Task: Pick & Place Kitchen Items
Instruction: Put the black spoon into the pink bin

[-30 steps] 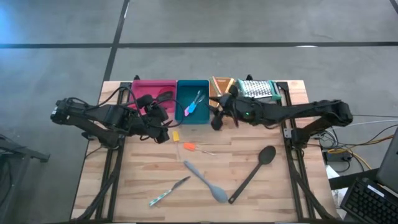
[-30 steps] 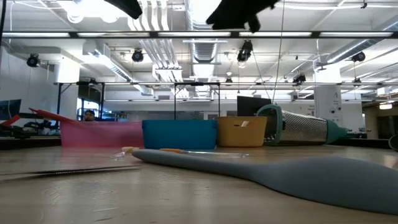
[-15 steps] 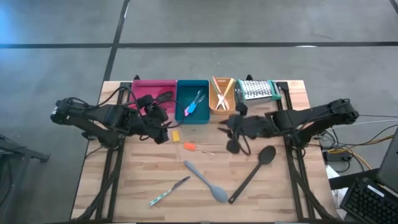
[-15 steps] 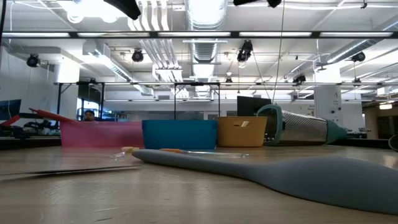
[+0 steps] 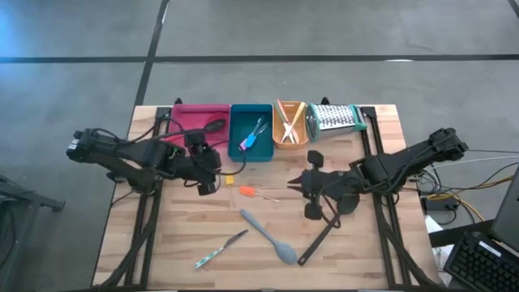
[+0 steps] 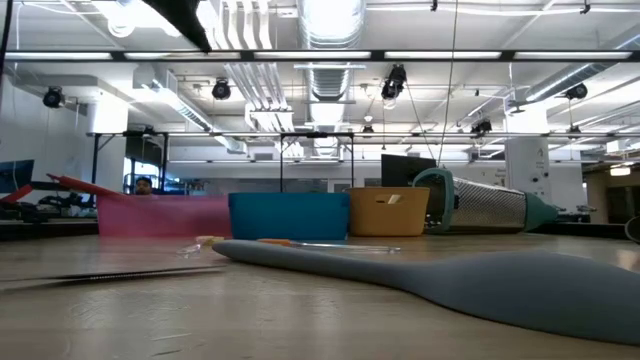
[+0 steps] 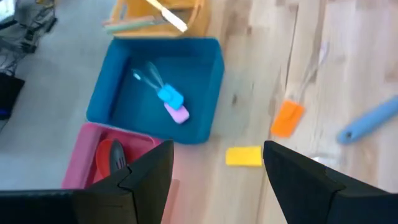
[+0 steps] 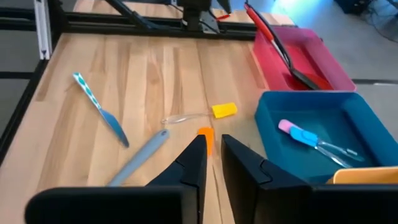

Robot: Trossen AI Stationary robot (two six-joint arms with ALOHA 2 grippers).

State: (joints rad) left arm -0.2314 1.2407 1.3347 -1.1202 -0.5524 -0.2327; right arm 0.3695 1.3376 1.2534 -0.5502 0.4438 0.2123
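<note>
- Wooden tabletop (image 5: 186, 235): pink tray (image 5: 197, 114), teal tray (image 5: 250, 120) and orange tray (image 5: 289, 130) line its far edge.
- Loose, mid-table to near edge: black spoon (image 5: 324, 231), grey spoon (image 5: 268, 236), orange-handled tool (image 5: 247, 191), yellow piece (image 5: 229, 178).
- Right gripper (image 5: 310, 183): empty, fingers nearly together, pointing toward the orange-handled tool.
- Left gripper (image 5: 209, 176): partly open, empty, by the yellow piece.
- We advise reopening, straddling the handle, then closing.

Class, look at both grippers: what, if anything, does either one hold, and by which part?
Nothing is held: the left gripper is open and empty, and the right gripper has nothing between its fingers.
</note>
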